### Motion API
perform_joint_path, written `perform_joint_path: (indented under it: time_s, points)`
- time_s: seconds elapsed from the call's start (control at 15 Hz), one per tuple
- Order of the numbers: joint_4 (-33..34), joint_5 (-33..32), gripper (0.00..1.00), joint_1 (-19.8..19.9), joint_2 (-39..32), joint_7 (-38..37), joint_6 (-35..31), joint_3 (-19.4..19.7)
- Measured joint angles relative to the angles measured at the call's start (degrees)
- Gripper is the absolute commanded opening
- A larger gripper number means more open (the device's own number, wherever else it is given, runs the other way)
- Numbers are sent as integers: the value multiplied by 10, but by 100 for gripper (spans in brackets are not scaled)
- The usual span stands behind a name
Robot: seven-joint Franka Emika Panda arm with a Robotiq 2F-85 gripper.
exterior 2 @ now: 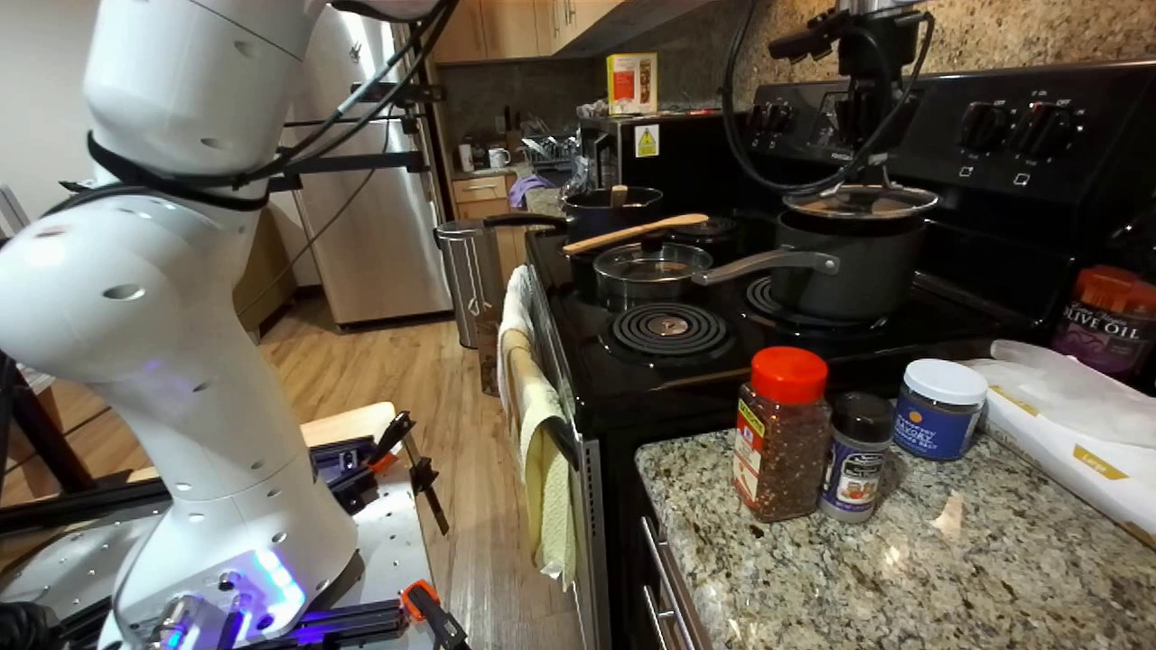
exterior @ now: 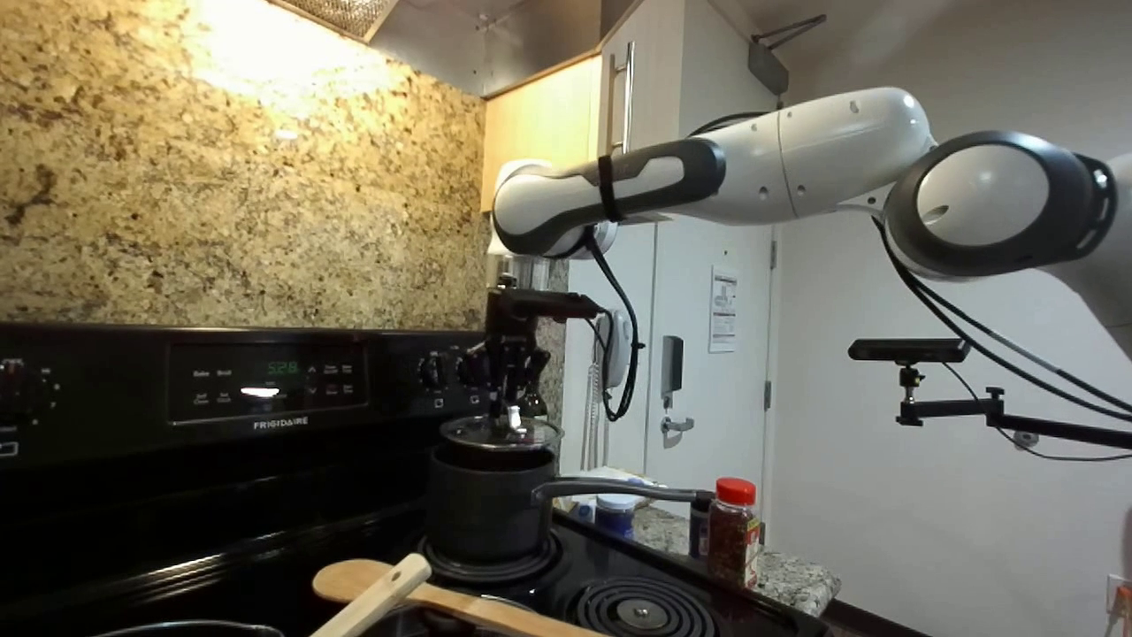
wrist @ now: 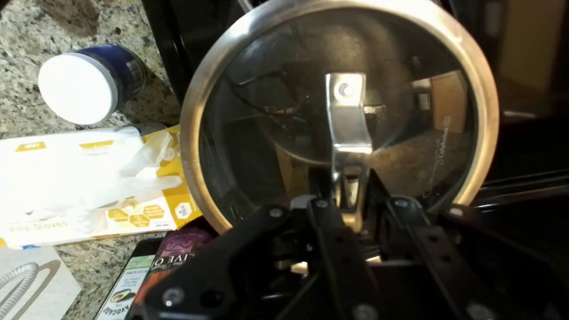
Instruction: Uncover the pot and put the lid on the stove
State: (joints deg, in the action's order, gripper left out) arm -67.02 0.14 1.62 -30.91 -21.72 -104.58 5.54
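Note:
The dark grey pot (exterior: 486, 513) stands on a rear coil burner of the black stove (exterior: 265, 380); both also show in an exterior view, the pot (exterior 2: 849, 271) and the stove's cooktop (exterior 2: 623, 386). The round glass lid (exterior: 464, 433) with a metal rim is slightly above the pot's rim, with a small dark gap between them. The lid (exterior 2: 858, 200) looks nearly level. In the wrist view my gripper (wrist: 349, 186) has its fingers on both sides of the metal strap handle of the lid (wrist: 275, 124) and is shut on it. The pot's inside is hidden.
A glass-lidded pan (exterior 2: 650, 271) and a wooden spoon (exterior 2: 632, 235) are on the stove beside a front coil burner (exterior 2: 670, 329). The pot's long handle points toward the stove's front. A red-capped jar (exterior 2: 786, 433) and a glove box (wrist: 89, 186) are on the counter.

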Motion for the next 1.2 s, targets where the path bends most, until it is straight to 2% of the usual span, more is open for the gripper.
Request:
perform_joint_path:
  time_s: [0.2,0.4,0.73,1.07,1.13,1.2]
  points:
    - [-4,-14,12,-21,41,0,20,0]
    - [-43,-29,12,-42,97,0,41,0]
    - [-193,-31,12,-63,208,-1,42,-4]
    - [-353,-46,12,-64,303,-31,21,-33]
    - [-386,-47,20,-64,322,-33,15,-38]
    - [-421,-49,20,-64,342,-34,7,-43]
